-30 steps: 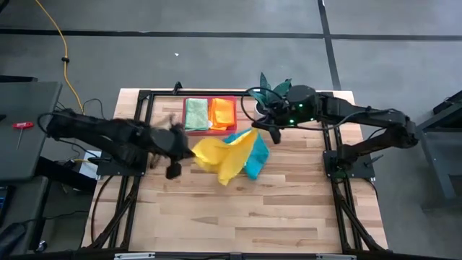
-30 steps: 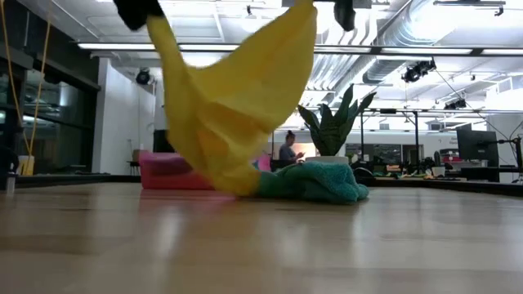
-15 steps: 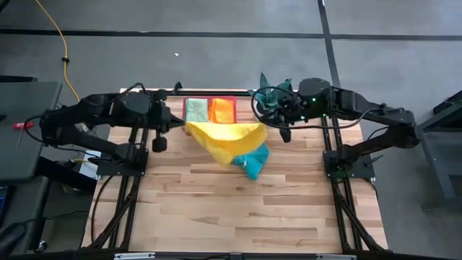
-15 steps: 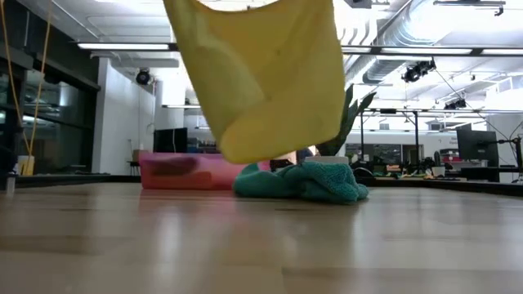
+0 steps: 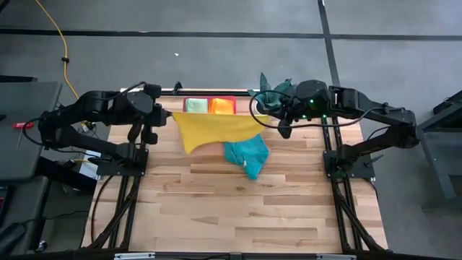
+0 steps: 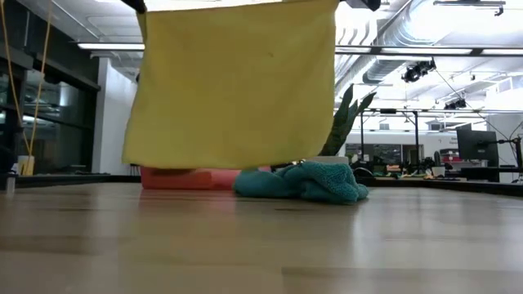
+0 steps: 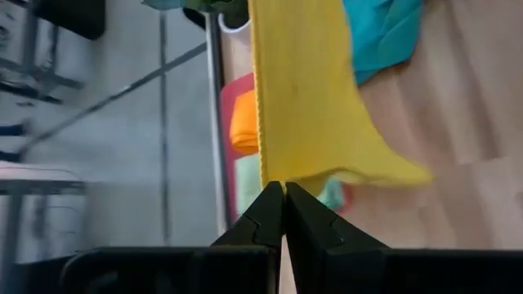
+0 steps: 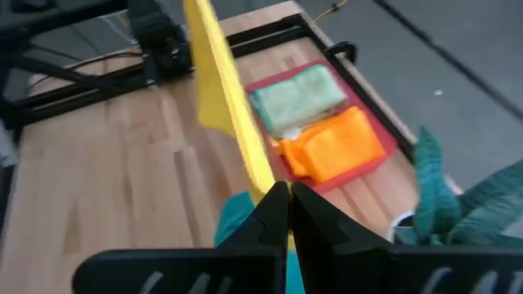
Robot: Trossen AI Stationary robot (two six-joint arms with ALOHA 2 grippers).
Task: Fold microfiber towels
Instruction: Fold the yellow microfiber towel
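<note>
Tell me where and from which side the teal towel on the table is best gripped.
The teal towel lies crumpled on the table, partly under the hanging yellow towel. Probably best to pinch its near corner, coming down from above on the open table side, because that part sticks out uncovered.

L pincer (image 7: 283,189) pinching yellow towel (image 7: 306,98) corner; teal towel (image 7: 384,33) beyond.

No text, label, brand, number or sign can be read in any view: the cloths, the tray, the bench and the room behind carry nothing legible.
</note>
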